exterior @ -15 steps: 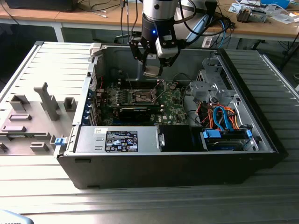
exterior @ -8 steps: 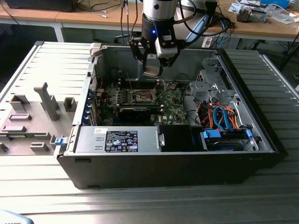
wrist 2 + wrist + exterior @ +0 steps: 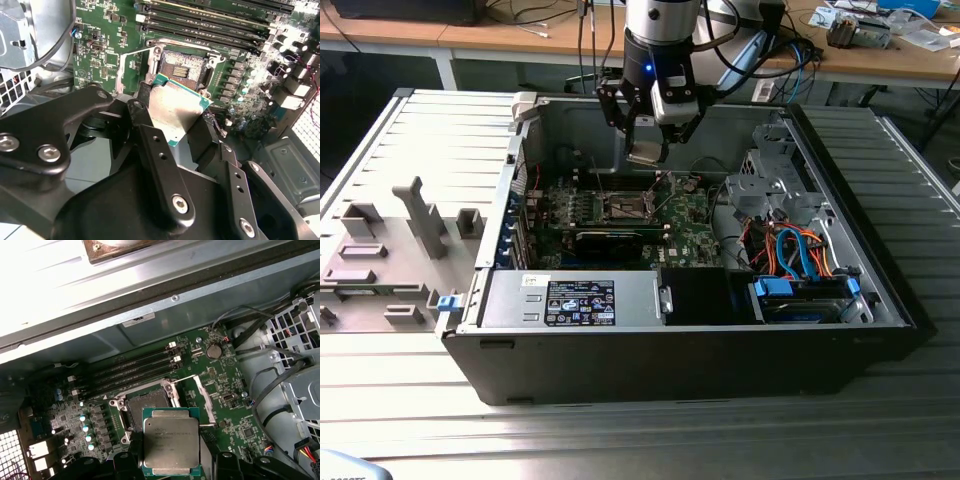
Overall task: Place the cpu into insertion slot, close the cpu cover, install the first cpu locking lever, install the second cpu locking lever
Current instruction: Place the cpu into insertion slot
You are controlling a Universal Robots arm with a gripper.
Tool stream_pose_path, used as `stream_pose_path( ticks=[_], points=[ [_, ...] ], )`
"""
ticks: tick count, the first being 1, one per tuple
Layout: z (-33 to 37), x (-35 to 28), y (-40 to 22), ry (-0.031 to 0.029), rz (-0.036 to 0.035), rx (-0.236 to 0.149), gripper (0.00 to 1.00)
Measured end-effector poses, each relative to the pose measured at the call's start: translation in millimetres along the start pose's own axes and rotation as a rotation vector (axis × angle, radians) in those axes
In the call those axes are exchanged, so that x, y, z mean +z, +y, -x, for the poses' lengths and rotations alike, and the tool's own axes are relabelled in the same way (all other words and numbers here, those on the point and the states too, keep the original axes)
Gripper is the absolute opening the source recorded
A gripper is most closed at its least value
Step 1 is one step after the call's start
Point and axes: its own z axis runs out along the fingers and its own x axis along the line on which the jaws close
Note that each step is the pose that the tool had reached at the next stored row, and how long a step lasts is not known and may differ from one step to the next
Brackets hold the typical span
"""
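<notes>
Desk (image 3: 640,440): a ribbed metal top, on which the whole job is carried.
Case (image 3: 670,365): laid on its side with the panel removed, so that the inside is exposed.
Board (image 3: 695,232): seated on the case floor, with a long black card (image 3: 620,240) at 6 o'clock of its middle on the exterior view's dial.
Hand (image 3: 648,147): held above the board, at 12 o'clock of the card. Its fingers are closed on two opposite edges of the cpu (image 3: 171,442), and nothing else is gripped.
Insertion slot (image 3: 146,409): bare, with the contact field uncovered. Nothing is seated in it.
Cpu cover (image 3: 206,399): seen swung up at 3 o'clock of the slot on the exterior view's dial. Its closing is judged not yet done.
Cpu: carried with the metal top toward the wrist, clear of the slot and near it. Placing is judged under way but not finished.
Locking lever (image 3: 183,378): a thin wire, seen standing free beside the slot. Both lever steps are judged outstanding.
</notes>
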Motion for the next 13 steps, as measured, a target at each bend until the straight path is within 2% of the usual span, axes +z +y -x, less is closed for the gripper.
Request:
stream_pose_path(
  ticks=[13],
  points=[
    [0.0,0.0,0.0,-0.0036,0.0007,0.041,0.54]
  ],
)
